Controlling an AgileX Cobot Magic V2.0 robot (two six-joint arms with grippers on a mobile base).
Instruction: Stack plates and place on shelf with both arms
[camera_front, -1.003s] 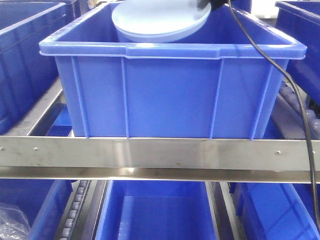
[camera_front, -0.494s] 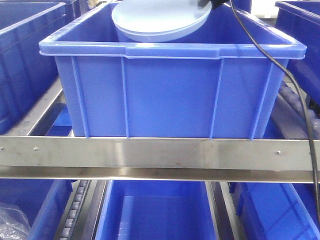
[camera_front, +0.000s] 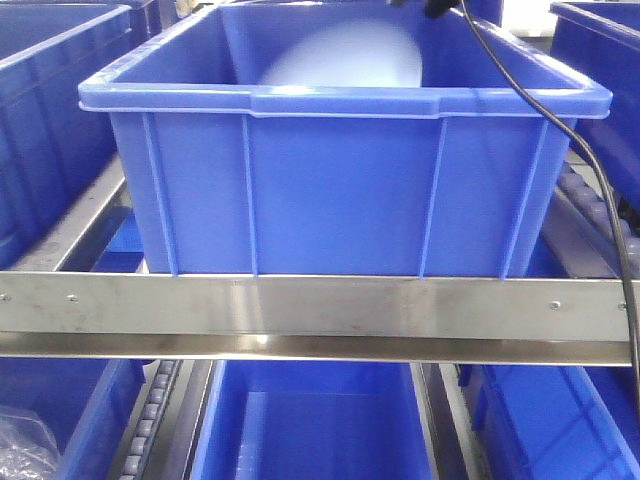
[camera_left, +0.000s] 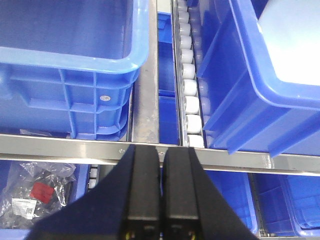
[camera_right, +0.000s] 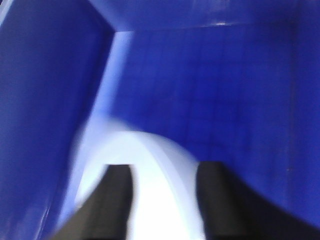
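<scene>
Front view: the plates (camera_front: 345, 57) show only as a pale motion-blurred patch inside the big blue crate (camera_front: 340, 190), below its rim; separate plates cannot be told apart. The crate sits on the shelf (camera_front: 320, 305), behind the brushed-steel front rail with its small screws. A black cable (camera_front: 590, 170) runs down the right side. More blue crates lie on the tier below.

Right wrist view, not available elsewhere: crate interior seen from above, faint grid on the floor. The right gripper (camera_right: 162, 200) has its fingers spread apart, the pale plates (camera_right: 140, 170) blurred below and between them; contact cannot be confirmed, so the fingers look parted and not clamped.

Left wrist view: the left gripper (camera_left: 161, 200) has its two black fingers pressed together, nothing between them, hanging over the front rail. This view also shows the grey roller track (camera_left: 190, 90) between crates and a clear plastic bag (camera_left: 35, 192) on the lower tier holding a red tag and a white label; print too small to read. Part of a plate (camera_left: 292, 45) shows in the right-hand crate.
</scene>
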